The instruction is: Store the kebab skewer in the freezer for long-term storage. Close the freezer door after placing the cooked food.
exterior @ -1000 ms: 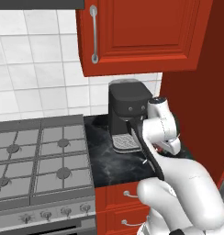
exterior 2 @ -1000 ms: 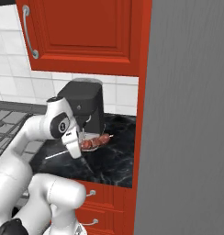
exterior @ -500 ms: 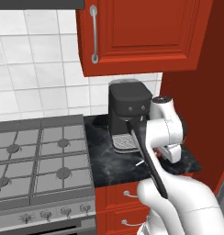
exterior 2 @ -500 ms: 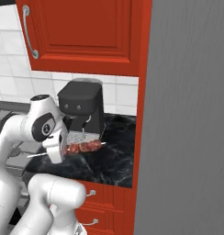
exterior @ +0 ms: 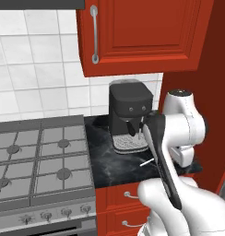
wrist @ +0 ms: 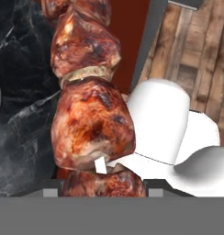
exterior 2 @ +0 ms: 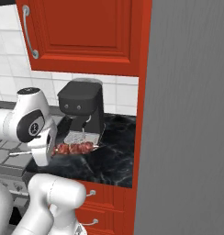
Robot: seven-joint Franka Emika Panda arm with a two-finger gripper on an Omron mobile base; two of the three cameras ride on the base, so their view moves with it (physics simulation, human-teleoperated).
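Ahead of me a red wall cabinet (exterior: 142,34) with a pale bar handle (exterior: 94,33) hangs over a wall of white tiles (exterior: 36,73). Below it runs a dark marbled desk (exterior: 103,156), and a black coffee machine (exterior: 129,117) stands on it against the tiles. To its left lies a grey gas stove (exterior: 38,159) with knobs along its front edge. Red drawers (exterior 2: 102,204) with small pale handles sit under the desk. A tall red side panel (exterior 2: 142,114) closes the nook on the right. Under my camera I see brown wooden floor planks (wrist: 201,50).
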